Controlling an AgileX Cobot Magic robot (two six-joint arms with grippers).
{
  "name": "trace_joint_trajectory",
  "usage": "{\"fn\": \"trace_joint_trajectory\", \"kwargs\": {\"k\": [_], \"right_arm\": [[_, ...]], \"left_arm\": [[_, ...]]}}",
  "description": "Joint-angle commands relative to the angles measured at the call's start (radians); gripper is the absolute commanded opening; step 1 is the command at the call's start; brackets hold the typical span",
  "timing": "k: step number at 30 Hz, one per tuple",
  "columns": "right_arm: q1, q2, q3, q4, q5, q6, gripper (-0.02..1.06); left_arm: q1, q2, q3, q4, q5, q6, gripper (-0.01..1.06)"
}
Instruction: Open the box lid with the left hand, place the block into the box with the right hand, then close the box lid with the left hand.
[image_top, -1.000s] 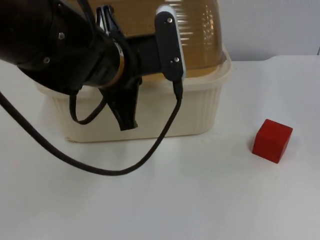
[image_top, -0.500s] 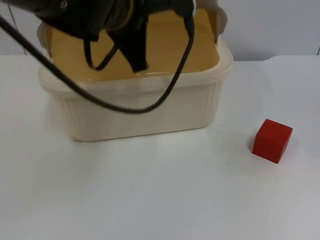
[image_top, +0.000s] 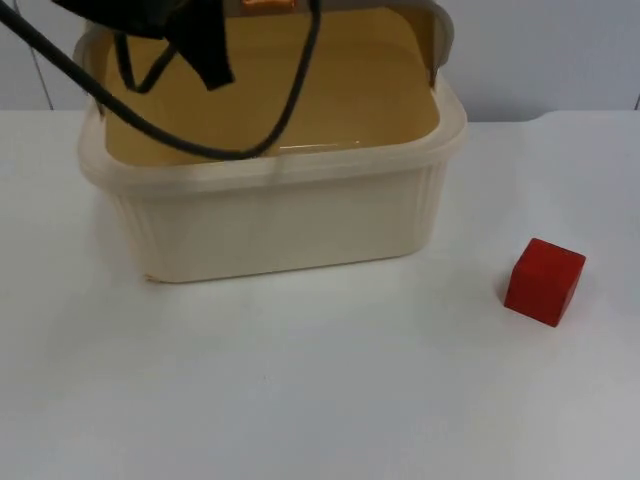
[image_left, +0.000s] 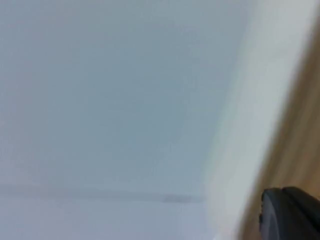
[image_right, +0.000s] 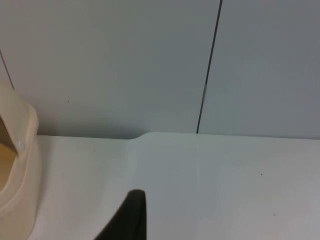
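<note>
The cream box (image_top: 280, 225) stands at the table's back left with its top open. Its amber see-through lid (image_top: 340, 70) is tipped up and back behind the rim. My left gripper (image_top: 205, 50) hangs over the box's back left part, close to the lid. The left wrist view is blurred: a cream rim (image_left: 250, 100), an amber surface (image_left: 300, 140) and the grey wall. The red block (image_top: 545, 282) lies on the table to the right of the box, untouched. My right gripper (image_right: 131, 217) waits high over the table, to the right of the box corner (image_right: 17, 165).
The grey partition wall (image_right: 150, 60) closes the table behind the box. White table top (image_top: 320, 390) stretches in front of the box and around the block.
The left arm has risen and drawn back toward the upper left. The lid has swung from half raised over the box to tipped back. The block has stayed put.
</note>
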Motion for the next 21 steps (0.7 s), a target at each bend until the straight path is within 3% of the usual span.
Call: {"fn": "trace_joint_trajectory", "kwargs": {"k": [1, 3, 4, 5, 6, 7, 8, 11, 13, 21], "right_arm": [[-0.004, -0.003, -0.006, -0.001, 0.001, -0.007, 1.05], [-0.004, -0.003, -0.006, -0.001, 0.005, -0.007, 1.05], [-0.004, -0.003, -0.006, -0.001, 0.005, -0.007, 1.05], [-0.004, -0.003, -0.006, -0.001, 0.005, -0.007, 1.05], [-0.004, -0.003, -0.006, -0.001, 0.005, -0.007, 1.05], [-0.004, -0.003, -0.006, -0.001, 0.005, -0.007, 1.05], [-0.004, -0.003, -0.006, -0.001, 0.005, -0.007, 1.05], [-0.004, -0.003, -0.006, -0.001, -0.005, -0.007, 1.05], [-0.004, -0.003, -0.006, -0.004, -0.014, -0.007, 1.05], [-0.004, -0.003, -0.006, -0.004, -0.014, -0.007, 1.05]], "left_arm": [[-0.026, -0.024, -0.006, -0.016, 0.100, -0.030, 0.00], [-0.065, -0.081, -0.006, -0.162, 0.127, 0.006, 0.00], [-0.065, -0.081, -0.006, -0.162, 0.127, 0.006, 0.00], [-0.079, -0.117, -0.006, -0.262, 0.079, 0.061, 0.00], [-0.088, -0.157, -0.006, -0.482, -0.019, 0.158, 0.00], [-0.088, -0.174, -0.006, -0.609, -0.067, 0.226, 0.00], [-0.088, -0.174, -0.006, -0.609, -0.067, 0.226, 0.00], [-0.084, -0.171, 0.011, -0.794, -0.275, 0.529, 0.00], [-0.084, -0.138, 0.013, -0.799, -0.361, 0.721, 0.00], [0.001, 0.011, -0.025, -0.699, -0.409, 0.753, 0.00]]}}
